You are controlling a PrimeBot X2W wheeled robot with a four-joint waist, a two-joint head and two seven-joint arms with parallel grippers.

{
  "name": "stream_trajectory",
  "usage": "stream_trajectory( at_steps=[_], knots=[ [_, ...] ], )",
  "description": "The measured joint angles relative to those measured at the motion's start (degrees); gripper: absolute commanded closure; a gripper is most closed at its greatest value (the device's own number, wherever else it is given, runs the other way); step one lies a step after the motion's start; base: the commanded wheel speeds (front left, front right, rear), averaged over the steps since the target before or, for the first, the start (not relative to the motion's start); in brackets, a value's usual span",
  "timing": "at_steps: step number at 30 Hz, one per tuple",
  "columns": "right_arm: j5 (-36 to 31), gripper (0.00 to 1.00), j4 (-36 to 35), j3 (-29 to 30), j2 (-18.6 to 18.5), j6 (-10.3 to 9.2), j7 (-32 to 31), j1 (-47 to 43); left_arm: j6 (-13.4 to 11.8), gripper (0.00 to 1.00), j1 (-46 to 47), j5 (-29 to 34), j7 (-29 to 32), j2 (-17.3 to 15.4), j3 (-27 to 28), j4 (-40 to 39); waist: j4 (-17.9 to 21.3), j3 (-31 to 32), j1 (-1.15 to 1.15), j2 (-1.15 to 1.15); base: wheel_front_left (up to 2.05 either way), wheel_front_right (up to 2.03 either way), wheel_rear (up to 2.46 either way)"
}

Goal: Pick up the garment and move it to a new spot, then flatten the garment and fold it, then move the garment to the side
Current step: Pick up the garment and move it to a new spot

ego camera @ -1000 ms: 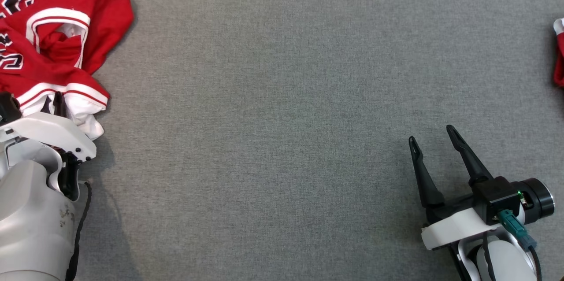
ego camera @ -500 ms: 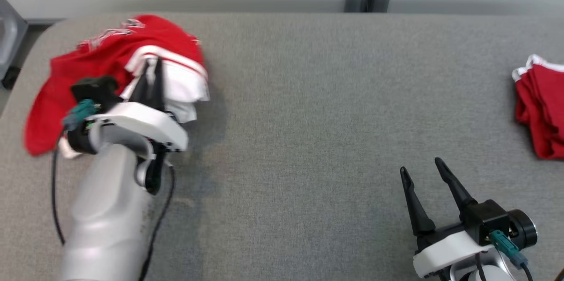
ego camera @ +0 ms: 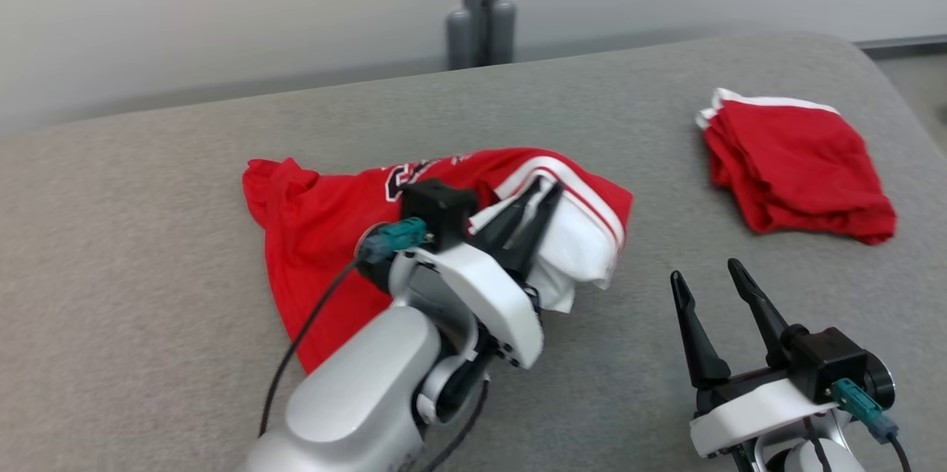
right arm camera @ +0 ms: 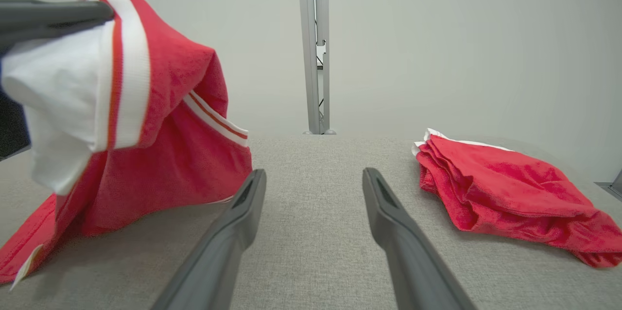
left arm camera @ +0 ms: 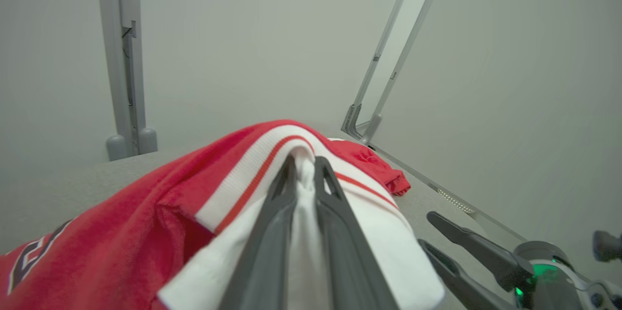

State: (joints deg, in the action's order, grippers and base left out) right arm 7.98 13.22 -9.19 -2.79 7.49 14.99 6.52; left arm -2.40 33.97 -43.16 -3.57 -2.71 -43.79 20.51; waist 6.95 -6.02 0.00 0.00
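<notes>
On the wide grey fabric-topped table (ego camera: 148, 383), the crumpled red jersey with white striped trim (ego camera: 325, 235) hangs near the middle, tail trailing on the surface, well apart from the smaller folded red garment (ego camera: 799, 176) at the right. The jersey's white hem is pinched between the nearly closed fingers of the left gripper (ego camera: 545, 187). Lifting higher before setting down should, I'd judge, free the tail — the right gripper (ego camera: 706, 271), spread wide and empty, could then take a second corner.

The left end effector (ego camera: 545, 189) closed on the white-banded edge of the red garment (ego camera: 318, 235), lifted it and carried it from the far left of the table (ego camera: 133, 250) toward the middle, with its lower part trailing on the surface. Meanwhile the head view tilted up, bringing the folded red cloth (ego camera: 795, 176) fully into sight.
</notes>
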Motion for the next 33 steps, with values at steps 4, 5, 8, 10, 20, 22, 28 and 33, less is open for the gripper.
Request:
stream_trajectory(
  at_steps=[4,5,8,10,20,22,28,33],
  knots=[
    [0.4,0.0,0.1,1.3,0.0,0.0,0.0,0.1,-4.1,1.0,2.7,-4.4,-0.6,0.1,-8.3,-0.5,4.0,-0.4,0.0,0.0,0.0,0.0,0.0],
    [0.5,0.0,0.2,1.6,-0.1,0.0,0.0,0.1,-4.9,1.0,3.1,-5.4,-0.7,0.1,-9.9,0.5,4.7,-0.7,0.0,0.0,0.0,0.0,0.0],
    [0.5,0.0,0.4,2.4,0.0,0.0,0.0,0.5,-5.9,0.0,3.1,-10.7,-1.0,0.2,-15.2,6.9,5.9,-2.7,0.0,0.0,0.0,0.0,0.0],
    [0.6,0.0,0.5,2.8,0.1,0.01,0.0,0.8,-5.1,0.0,2.6,-13.3,-1.3,-0.4,-17.1,9.3,6.1,-3.2,0.0,0.0,0.0,0.0,0.0],
    [-1.2,0.0,-0.3,7.6,0.1,0.0,0.0,-1.0,-5.9,0.0,2.2,-14.6,-9.3,-1.8,-17.5,10.7,0.6,-1.0,0.0,0.0,0.0,0.0,0.0],
    [-1.9,0.0,-1.2,8.8,0.0,0.0,0.0,-2.3,-7.1,0.0,-0.5,-14.6,-10.2,-4.6,-16.0,9.3,-0.4,0.5,0.0,0.0,0.0,0.0,0.0],
    [-4.5,0.0,-3.5,11.6,0.1,0.0,0.0,-5.2,-11.5,0.0,-8.9,-13.8,-11.2,-12.0,-11.7,3.7,-3.9,3.4,0.0,0.0,0.0,0.0,0.0],
    [-7.6,0.0,-4.8,13.5,0.0,0.01,0.0,-8.3,-14.4,0.0,-18.8,-9.1,-11.4,-15.1,-0.7,-4.3,-7.5,5.9,0.0,0.0,0.0,0.0,0.0]
  ],
)
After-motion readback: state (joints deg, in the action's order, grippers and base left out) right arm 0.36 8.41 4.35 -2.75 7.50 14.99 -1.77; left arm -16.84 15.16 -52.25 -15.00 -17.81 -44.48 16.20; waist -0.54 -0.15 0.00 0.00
